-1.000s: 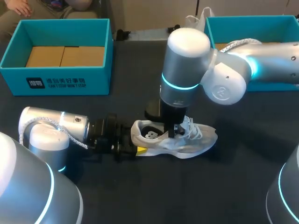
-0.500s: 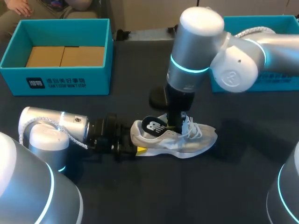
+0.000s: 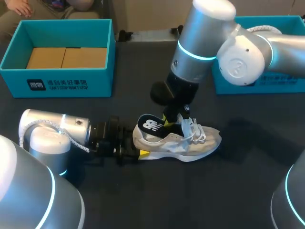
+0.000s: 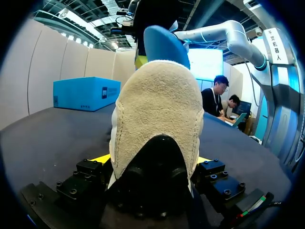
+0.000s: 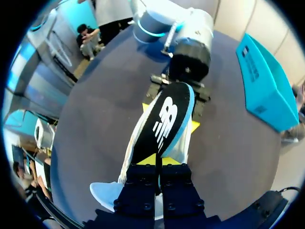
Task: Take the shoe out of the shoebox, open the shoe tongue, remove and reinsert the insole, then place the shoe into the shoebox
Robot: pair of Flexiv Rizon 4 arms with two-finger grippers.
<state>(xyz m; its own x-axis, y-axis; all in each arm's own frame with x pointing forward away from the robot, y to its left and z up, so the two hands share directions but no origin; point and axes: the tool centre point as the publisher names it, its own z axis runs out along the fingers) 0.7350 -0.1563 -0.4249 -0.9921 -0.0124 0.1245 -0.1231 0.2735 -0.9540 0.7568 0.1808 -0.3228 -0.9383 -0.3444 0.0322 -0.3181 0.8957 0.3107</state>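
A dark table (image 3: pixel 238 191) is shown; two open boxes are set at its far side, the left teal box (image 3: pixel 62 83) and the right teal box (image 3: pixel 286 85), well apart; a pale shoe (image 3: pixel 190 145) is rested near the middle.

My claw (image 5: pixel 158 166) pinches the near end of the black insole (image 5: pixel 164 124), both fingers pressed together on it. The insole runs straight ahead of the claw, tilted up above the pale shoe (image 5: pixel 108 193), whose toe lies under and beside the claw. Ahead, my left arm (image 5: pixel 190 47) meets the shoe's heel. A teal shoebox (image 5: pixel 264 81) sits well off to one side on the dark table (image 5: pixel 86 119).
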